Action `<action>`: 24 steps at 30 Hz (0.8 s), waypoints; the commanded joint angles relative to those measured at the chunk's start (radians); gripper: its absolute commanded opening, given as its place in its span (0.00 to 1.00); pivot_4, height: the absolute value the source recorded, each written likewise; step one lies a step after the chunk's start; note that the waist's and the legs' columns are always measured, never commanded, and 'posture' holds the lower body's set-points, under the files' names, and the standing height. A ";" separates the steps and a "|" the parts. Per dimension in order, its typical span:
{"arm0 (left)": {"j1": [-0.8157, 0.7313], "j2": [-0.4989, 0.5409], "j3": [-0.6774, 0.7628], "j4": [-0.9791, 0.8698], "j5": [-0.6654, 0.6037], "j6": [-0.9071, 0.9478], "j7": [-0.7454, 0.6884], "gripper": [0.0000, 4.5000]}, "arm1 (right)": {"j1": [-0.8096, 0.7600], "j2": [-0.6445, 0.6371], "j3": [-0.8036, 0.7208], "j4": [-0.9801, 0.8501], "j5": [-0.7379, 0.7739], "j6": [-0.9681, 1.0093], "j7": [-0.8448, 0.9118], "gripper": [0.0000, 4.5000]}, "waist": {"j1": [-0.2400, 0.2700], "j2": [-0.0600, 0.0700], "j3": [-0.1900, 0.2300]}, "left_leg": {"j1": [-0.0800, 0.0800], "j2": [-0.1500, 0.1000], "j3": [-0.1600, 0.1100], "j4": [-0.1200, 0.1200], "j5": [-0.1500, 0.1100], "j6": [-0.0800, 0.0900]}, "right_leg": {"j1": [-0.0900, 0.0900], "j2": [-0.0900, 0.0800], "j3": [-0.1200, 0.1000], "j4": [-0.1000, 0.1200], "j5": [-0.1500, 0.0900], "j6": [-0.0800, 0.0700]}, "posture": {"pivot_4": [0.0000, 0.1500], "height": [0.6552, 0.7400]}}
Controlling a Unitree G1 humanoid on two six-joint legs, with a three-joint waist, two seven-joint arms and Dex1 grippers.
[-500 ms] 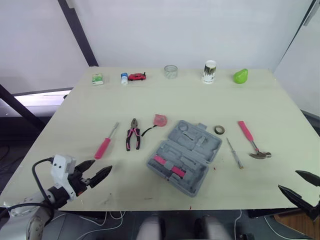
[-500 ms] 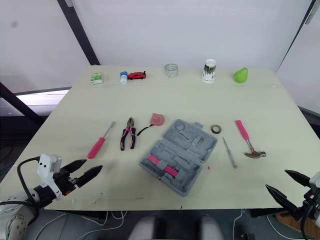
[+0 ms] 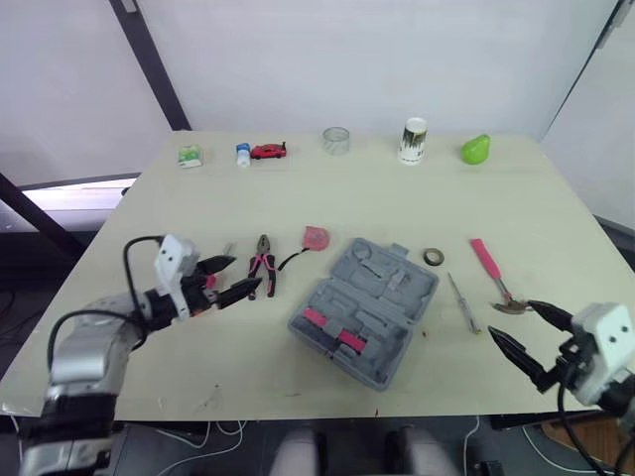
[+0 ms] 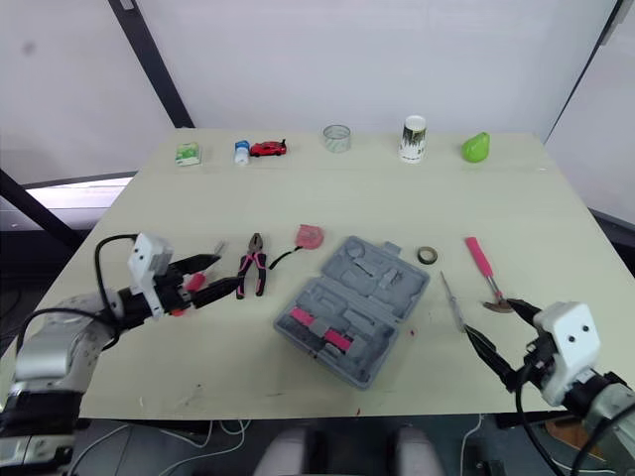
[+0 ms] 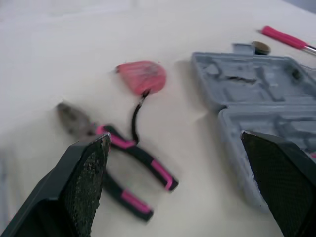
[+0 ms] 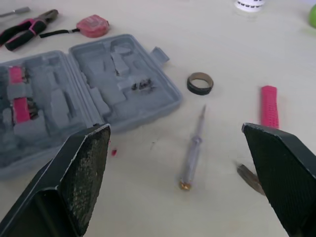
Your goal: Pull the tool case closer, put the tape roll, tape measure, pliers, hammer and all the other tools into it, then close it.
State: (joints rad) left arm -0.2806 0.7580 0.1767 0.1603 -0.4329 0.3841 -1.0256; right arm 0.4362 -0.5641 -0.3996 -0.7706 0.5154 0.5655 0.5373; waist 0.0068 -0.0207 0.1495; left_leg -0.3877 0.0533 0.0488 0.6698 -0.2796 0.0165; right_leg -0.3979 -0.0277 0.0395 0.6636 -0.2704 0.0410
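Setup: holds left end effector (image 3: pixel 246 274) and right end effector (image 3: pixel 511 319) spread wide, flanking open tool case (image 3: pixel 362 309), seemingly to pull it closer.

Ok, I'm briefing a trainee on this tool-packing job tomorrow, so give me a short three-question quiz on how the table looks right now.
1. True or false: the tool case lies shut on the table.
2. Where is the hammer? A) on the robot's left of the case B) on the robot's right of the case C) inside the case
3. Fill in: the left claw and the right claw are both ____ and hold nothing.

Key: 1 false, the case lies open. 2 B. 3 open.
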 commanded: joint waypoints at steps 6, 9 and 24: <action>-0.420 -0.042 -0.274 0.441 0.226 -0.228 -0.265 0.62 | -0.229 0.006 0.201 -0.044 -0.031 0.341 -0.261 0.62 | 0.007 0.000 0.000 | -0.006 0.000 0.000 0.002 0.000 0.000 | -0.002 0.002 -0.003 0.000 0.000 0.000 | 1.00 1.00; -0.534 -0.111 -0.341 0.603 0.302 -0.315 -0.307 0.33 | -0.294 0.004 0.283 -0.018 -0.058 0.414 -0.296 0.31 | 0.008 -0.001 0.000 | -0.013 -0.001 -0.002 0.005 0.000 0.000 | -0.006 0.003 -0.003 0.000 0.000 0.000 | 1.00 1.00; -0.764 -0.268 -0.443 1.003 0.545 -0.558 -0.272 0.01 | -0.457 0.022 0.534 0.132 -0.170 0.569 -0.337 0.00 | -0.014 -0.001 0.000 | -0.028 -0.002 -0.007 0.014 0.000 0.001 | -0.019 0.004 -0.005 0.005 0.001 0.001 | 1.00 1.00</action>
State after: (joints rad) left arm -1.0220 0.4953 -0.2654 1.1532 0.0980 -0.1507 -1.3067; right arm -0.0122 -0.5431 0.1328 -0.6326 0.3585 1.1332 0.2049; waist -0.0073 -0.0217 0.1496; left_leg -0.4159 0.0516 0.0414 0.6845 -0.2797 0.0173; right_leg -0.4166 -0.0235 0.0347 0.6698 -0.2694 0.0422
